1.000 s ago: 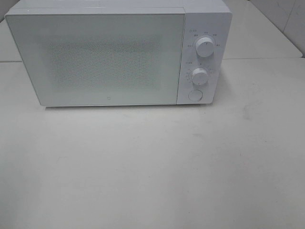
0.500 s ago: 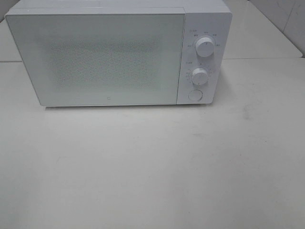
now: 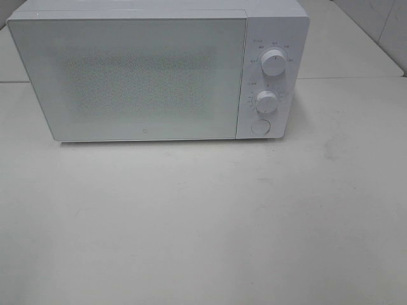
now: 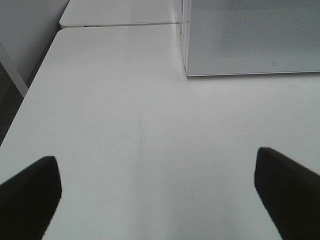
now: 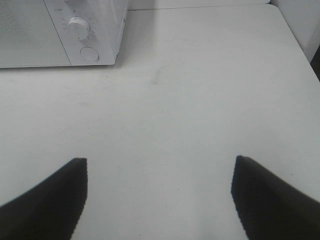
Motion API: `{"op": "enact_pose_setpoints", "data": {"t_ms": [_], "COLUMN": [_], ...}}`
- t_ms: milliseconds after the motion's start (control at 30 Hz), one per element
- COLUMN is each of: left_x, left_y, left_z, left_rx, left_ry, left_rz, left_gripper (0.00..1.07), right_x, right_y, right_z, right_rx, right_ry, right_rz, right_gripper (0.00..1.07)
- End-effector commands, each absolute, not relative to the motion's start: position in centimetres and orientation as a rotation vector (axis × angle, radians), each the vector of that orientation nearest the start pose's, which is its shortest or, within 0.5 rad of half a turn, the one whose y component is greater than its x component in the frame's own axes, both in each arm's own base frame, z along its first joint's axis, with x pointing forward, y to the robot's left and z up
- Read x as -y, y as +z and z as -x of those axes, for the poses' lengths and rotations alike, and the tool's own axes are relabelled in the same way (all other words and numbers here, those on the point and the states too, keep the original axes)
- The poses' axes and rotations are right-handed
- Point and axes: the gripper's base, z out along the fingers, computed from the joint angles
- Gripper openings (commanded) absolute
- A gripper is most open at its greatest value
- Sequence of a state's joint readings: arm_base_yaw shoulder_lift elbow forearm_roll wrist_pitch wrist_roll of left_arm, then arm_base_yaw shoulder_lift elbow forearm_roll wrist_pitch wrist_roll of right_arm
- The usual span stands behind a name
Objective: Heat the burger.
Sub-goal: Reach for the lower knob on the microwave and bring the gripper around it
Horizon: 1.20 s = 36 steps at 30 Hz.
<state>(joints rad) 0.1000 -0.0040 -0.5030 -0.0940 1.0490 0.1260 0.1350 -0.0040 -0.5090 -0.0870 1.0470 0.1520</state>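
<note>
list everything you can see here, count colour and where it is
microwave: one, white, door shut, at the back of the table
upper knob: one, white, on the microwave's right panel
lower knob: one, white, just under the upper knob
round button: one, white, at the bottom of that panel
table: at least two white tops joined at a seam, under the microwave
burger: none seen in any view
left pincer: one, black, open over bare table
right pincer: one, black, open over bare table
</note>
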Motion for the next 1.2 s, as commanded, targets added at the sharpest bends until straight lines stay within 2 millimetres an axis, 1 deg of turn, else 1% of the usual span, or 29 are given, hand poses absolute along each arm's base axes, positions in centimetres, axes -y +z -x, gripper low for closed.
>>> {"op": "enact_pose_setpoints", "data": {"t_ms": [33,1000,1033,1067,1133,1167,1200], "left_x": [0.9,0.9,0.9,0.9,0.9,0.9,0.9], "left_y": [27.9,27.9,27.9,27.9,27.9,27.9,27.9], "left_z": [0.8,0.8,0.8,0.8,0.8,0.8,0.8], "left_rx": [-1.989,-1.989,-1.989,-1.989,-1.989,-1.989,-1.989], "left_ry": [0.025,0.025,0.025,0.025,0.025,0.025,0.025], "left_rz": [-0.018,-0.018,-0.018,-0.018,-0.018,-0.018,-0.018], "left_gripper": [1.01,1.01,1.01,1.01,1.01,1.01,1.01], "right_x": [0.8,0.8,0.8,0.8,0.8,0.8,0.8], "right_y": [28.2,28.3,28.4,29.1,29.3,29.9,29.9], "right_z": [0.8,0.8,0.8,0.9,1.0,1.1,1.1], "right_rx": [-1.988,-1.984,-1.977,-1.941,-1.924,-1.88,-1.88], "right_ry": [0.063,0.064,0.066,0.07,0.072,0.076,0.076], "right_rz": [-0.015,-0.015,-0.016,-0.016,-0.016,-0.015,-0.015], "right_gripper": [0.76,0.76,0.76,0.76,0.76,0.76,0.76]}}
